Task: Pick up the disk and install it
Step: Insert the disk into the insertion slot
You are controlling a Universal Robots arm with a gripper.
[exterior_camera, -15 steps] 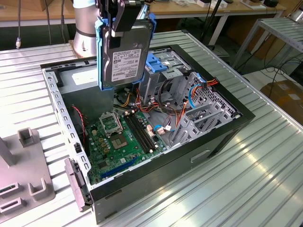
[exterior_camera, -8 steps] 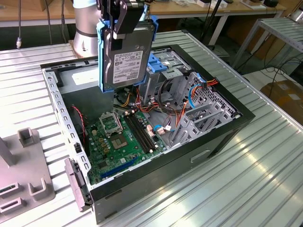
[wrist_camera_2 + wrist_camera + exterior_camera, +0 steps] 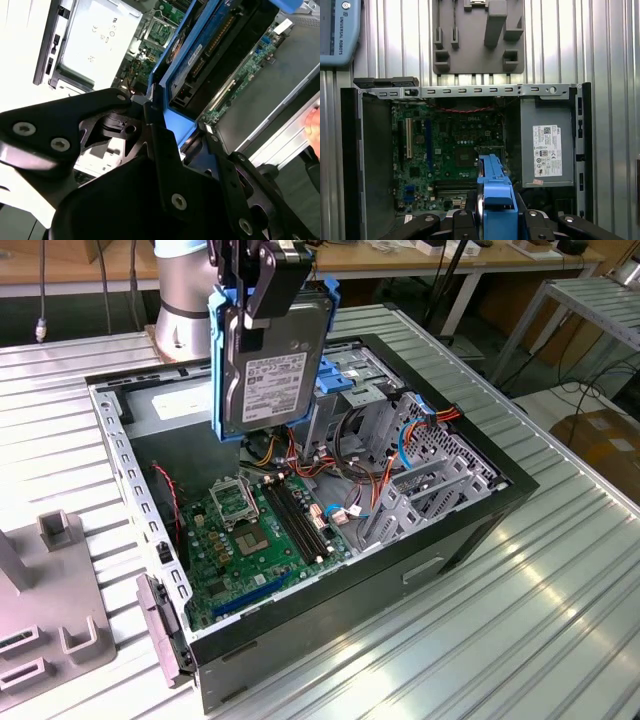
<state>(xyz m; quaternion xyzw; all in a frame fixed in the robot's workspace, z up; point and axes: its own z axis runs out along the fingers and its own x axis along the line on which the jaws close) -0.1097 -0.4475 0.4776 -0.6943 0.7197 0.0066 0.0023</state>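
The disk point(image 3: 265, 380), a grey metal drive with a white label and a blue plastic frame, hangs upright over the open computer case point(image 3: 470, 525). My gripper point(image 3: 262, 295) is shut on its upper end, black fingers pressing both faces. The drive's lower edge floats above the motherboard point(image 3: 260, 530), just beside the metal drive cage point(image 3: 355, 380). In the first wrist view the disk point(image 3: 492, 195) appears edge-on between my gripper point(image 3: 492, 222) and the board below. In the second wrist view the disk point(image 3: 215, 40) slants away from the gripper point(image 3: 167, 125).
A grey power-supply box point(image 3: 547, 150) with a white sticker fills one corner of the case. Red and blue cables point(image 3: 400, 445) run past the cage. A grey fixture block point(image 3: 50, 620) stands outside the case. A hand point(image 3: 314, 125) shows at the case's edge.
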